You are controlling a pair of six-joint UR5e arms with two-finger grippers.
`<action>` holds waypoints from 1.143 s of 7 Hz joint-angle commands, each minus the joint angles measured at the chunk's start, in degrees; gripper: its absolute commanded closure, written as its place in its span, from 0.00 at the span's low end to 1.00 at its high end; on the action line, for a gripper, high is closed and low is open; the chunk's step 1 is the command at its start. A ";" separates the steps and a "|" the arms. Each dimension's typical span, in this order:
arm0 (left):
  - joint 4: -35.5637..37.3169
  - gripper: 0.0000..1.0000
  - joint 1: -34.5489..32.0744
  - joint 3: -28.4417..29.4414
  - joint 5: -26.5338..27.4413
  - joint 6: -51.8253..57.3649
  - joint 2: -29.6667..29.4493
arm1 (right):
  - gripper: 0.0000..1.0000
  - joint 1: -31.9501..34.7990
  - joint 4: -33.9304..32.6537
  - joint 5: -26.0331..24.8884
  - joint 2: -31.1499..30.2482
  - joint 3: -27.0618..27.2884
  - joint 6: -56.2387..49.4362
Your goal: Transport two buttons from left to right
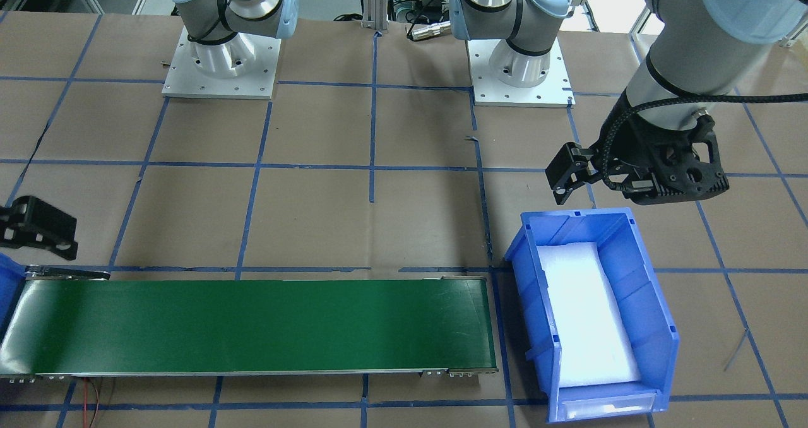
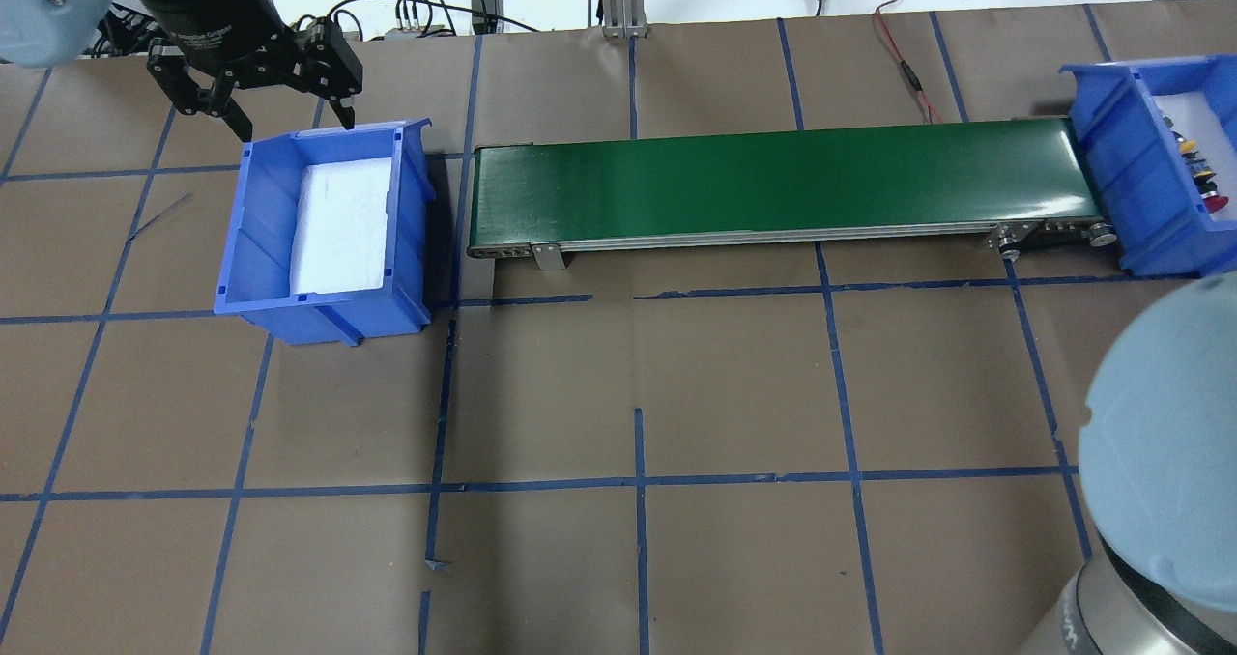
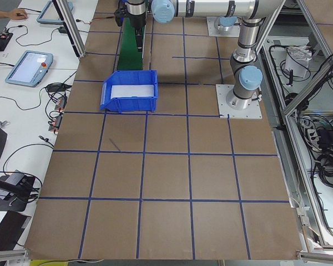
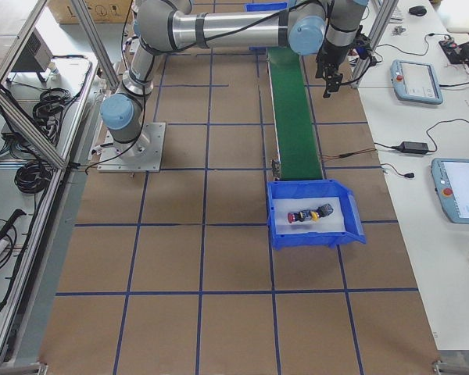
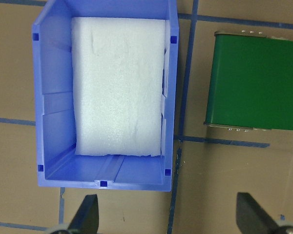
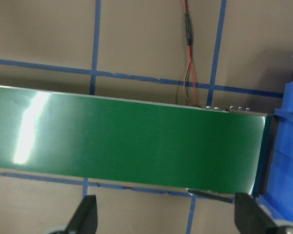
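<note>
The red button [image 4: 296, 216] and the yellow button [image 4: 315, 215] lie side by side on white foam in the right blue bin [image 4: 277, 226]. In the overhead view they show at the picture's right edge [image 2: 1198, 167]. The left blue bin [image 2: 232, 230] holds only white foam [image 5: 117, 87]. My left gripper [image 2: 285, 114] hovers open and empty over the far rim of the left bin. My right gripper [image 6: 167, 219] is open and empty above the right end of the green conveyor belt [image 6: 127, 141], beside the right bin [image 6: 288, 170].
The conveyor belt [image 2: 773, 182] runs between the two bins with nothing on it. A red and black cable [image 2: 908, 75] lies beyond the belt. My arm bases [image 1: 221, 62] stand on the robot's side. Teach pendants [image 4: 414, 82] lie on a side table.
</note>
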 commanded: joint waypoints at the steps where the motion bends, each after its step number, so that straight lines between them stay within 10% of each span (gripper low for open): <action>1: 0.00 0.00 0.00 0.00 0.00 0.00 0.00 | 0.03 1.36 0.66 0.42 -10.49 12.39 1.58; 4: 0.00 0.00 0.00 0.00 0.00 0.00 0.00 | 0.00 2.17 -11.20 0.25 -18.44 29.92 1.85; 8: 0.00 0.00 0.00 0.00 0.00 0.00 0.00 | 0.00 3.92 -10.69 0.07 -18.54 29.86 1.85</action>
